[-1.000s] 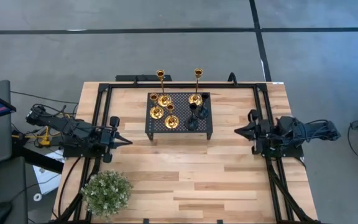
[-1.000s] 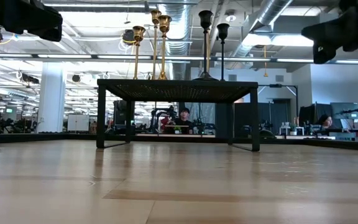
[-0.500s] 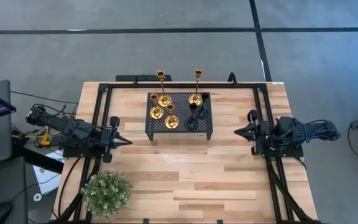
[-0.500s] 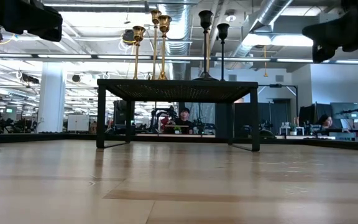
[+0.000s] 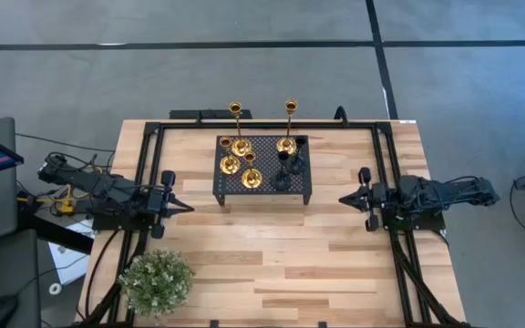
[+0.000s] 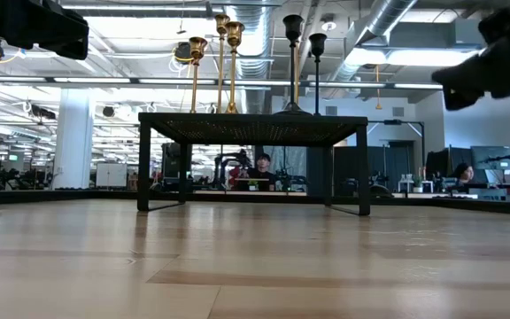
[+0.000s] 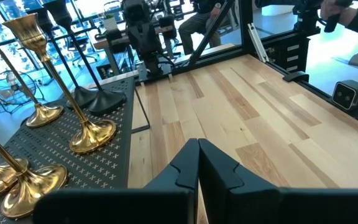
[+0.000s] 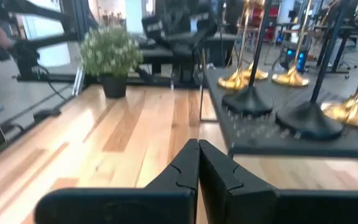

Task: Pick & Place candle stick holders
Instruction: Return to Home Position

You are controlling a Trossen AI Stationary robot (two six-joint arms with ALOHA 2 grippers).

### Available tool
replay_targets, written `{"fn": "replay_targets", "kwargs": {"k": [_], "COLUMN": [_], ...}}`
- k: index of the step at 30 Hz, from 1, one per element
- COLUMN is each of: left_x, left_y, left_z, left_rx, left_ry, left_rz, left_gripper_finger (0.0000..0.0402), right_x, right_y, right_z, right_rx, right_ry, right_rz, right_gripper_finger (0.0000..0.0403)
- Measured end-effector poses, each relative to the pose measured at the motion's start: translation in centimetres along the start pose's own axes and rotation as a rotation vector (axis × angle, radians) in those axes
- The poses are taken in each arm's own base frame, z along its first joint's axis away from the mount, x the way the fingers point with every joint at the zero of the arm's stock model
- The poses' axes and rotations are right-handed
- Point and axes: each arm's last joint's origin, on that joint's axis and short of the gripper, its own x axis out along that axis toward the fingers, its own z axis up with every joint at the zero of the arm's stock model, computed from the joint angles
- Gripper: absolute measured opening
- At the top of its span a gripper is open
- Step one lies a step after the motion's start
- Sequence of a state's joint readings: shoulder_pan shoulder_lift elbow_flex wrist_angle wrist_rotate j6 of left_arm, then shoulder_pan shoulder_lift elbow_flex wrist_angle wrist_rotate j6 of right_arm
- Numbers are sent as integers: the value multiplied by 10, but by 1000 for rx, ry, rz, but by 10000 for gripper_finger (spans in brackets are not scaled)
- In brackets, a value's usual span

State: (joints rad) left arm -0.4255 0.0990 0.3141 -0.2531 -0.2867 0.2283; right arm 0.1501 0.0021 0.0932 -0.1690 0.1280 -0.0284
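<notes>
Topping the perforated metal stand (image 5: 264, 155), slim round-based candle stick holders (image 5: 251, 178) rise.

Grey concrete floor (image 5: 244, 73) with dark lines around wooden table (image 5: 272, 264). Behind: big open hall, white column (image 6: 73, 137), silver ducts (image 6: 388, 19) on ceiling, bright daylight-like light. Person (image 6: 261, 165) seated far behind, second person (image 6: 463, 173) at right.

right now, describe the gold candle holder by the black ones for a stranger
On the table, find the black perforated stand. The tall gold candle holder stands at its far corner on the right arm's side. Only it, of the gold ones, stands beside the two black holders; the other three cluster opposite.
</notes>
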Motion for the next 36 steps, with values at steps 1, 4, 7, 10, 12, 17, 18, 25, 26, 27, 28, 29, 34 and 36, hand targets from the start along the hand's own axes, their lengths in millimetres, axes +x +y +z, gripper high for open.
{"fn": "replay_targets", "kwargs": {"k": [1,4,7,10,12,17,18,25,26,27,28,29,34,36], "left_x": [0,0,0,0,0,0,0,0,0,0,-1,-2,-11,-13], "left_y": [0,0,0,0,0,0,0,3,3,3,3,3,6,6], "left_z": [0,0,0,0,0,2,2,6,6,5,5,5,2,1], "left_rx": [0,0,0,6,21,21,20,39,48,59,61,61,37,30], "left_ry": [0,0,0,0,0,-18,-21,-47,-45,-41,-41,-43,-60,-58], "left_rz": [0,0,-1,-1,-1,1,2,67,66,66,66,67,71,69], "left_gripper_finger": [6,7,6,6,7,5,5,7,7,7,7,7,7,7], "right_x": [1,3,3,3,3,3,3,3,3,3,3,3,3,3], "right_y": [0,1,2,2,2,2,2,2,2,2,2,2,2,2], "right_z": [-4,-6,-6,-7,-7,-7,-7,-7,-7,-7,-7,-7,-7,-7], "right_rx": [-1,-3,-23,-23,-23,-23,-23,-23,-23,-23,-23,-23,-23,-23], "right_ry": [11,-19,-17,-10,-9,-8,-8,-11,-11,-11,-11,-11,-11,-11], "right_rz": [0,17,30,32,41,43,43,43,43,43,43,43,43,43], "right_gripper_finger": [0,0,0,0,0,0,0,0,0,0,0,0,0,0]}}
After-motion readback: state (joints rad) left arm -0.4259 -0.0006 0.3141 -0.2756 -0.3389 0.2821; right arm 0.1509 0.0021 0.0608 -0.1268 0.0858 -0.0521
